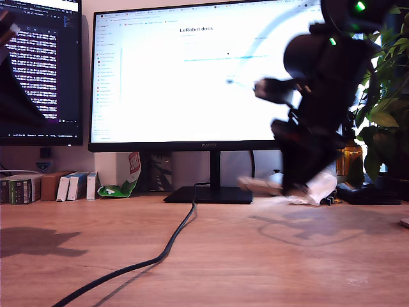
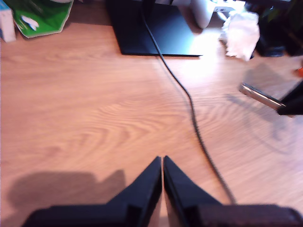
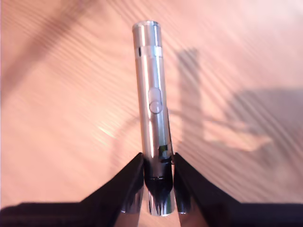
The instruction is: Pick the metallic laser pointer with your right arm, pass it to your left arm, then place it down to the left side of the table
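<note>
The surface (image 1: 268, 256) is seen as a wide wood-grain top, cut off by every frame edge; in the exterior view a broad bare stretch is left open from the centre toward 8 o'clock, crossed only by a black cable (image 1: 167, 246). Behind it, a large lit monitor (image 1: 192, 70) is partly hidden by the second arm (image 1: 319, 115), which is heavily blurred at about 3 o'clock in that view, so its outline is hard to make out. A crumpled white wrapper (image 1: 319, 188) is half covered by that arm. My first gripper (image 2: 162, 163) is seen only in its own wrist view, its fingers pressed together with nothing between them, above bare wood. My second gripper (image 3: 158, 163) is clamped on the metallic laser pointer (image 3: 150, 94), whose lower end is gripped between the fingers while the rest juts out beyond the tips, clear of the surface.
</note>
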{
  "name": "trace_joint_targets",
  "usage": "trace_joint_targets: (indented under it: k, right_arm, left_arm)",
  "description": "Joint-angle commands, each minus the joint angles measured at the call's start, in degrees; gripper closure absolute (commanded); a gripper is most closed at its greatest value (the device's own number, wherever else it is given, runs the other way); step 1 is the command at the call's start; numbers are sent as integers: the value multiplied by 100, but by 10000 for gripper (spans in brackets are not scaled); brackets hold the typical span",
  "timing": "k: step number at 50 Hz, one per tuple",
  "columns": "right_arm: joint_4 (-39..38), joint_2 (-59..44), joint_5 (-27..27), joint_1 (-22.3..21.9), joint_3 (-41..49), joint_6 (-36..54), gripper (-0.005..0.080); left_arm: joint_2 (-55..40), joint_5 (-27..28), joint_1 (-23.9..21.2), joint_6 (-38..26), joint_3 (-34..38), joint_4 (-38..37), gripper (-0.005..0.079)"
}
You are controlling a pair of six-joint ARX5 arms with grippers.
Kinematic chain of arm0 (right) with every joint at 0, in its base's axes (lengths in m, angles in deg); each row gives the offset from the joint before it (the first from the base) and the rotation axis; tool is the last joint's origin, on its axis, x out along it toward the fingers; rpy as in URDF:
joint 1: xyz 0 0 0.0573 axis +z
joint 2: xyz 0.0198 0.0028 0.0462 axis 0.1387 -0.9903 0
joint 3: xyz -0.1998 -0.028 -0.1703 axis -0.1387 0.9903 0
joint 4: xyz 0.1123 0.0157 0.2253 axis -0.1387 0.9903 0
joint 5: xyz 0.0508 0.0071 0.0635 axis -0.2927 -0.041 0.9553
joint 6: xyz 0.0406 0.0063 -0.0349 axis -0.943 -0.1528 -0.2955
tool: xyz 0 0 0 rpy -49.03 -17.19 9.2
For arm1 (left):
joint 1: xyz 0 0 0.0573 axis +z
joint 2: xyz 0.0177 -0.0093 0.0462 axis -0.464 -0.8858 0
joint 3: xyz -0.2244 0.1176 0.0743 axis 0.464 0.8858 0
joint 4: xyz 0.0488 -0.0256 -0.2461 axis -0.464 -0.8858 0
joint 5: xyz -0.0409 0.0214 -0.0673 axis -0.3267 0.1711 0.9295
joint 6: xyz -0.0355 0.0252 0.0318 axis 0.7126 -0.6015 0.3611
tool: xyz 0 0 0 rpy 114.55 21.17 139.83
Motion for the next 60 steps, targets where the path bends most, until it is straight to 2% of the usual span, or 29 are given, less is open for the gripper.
trace_joint_targets:
  k: [1,22,27,32,41,48,60]
  right_arm:
    - [74,-33,168,184,-142,-22,761]
    - [240,164,1141,863,-599,-323,761]
    - [249,295,1187,901,-664,-420,761]
    - [291,470,1187,907,-667,-455,761]
    - [413,750,1209,907,-667,-564,761]
    - [402,811,1523,938,-667,-756,761]
    - [273,811,1589,1008,-667,-866,762]
  left_arm:
    - [-83,118,-20,144,-55,90,761]
    - [-881,1368,-15,1379,-55,1156,746]
    - [-1252,1764,11,1639,-55,1526,674]
    - [-1679,2181,50,1853,-55,1985,553]
    - [-2369,2765,98,2444,-55,2601,446]
    - [-2710,3303,92,2986,-55,3397,412]
    - [-2761,3670,92,4092,-55,4861,412]
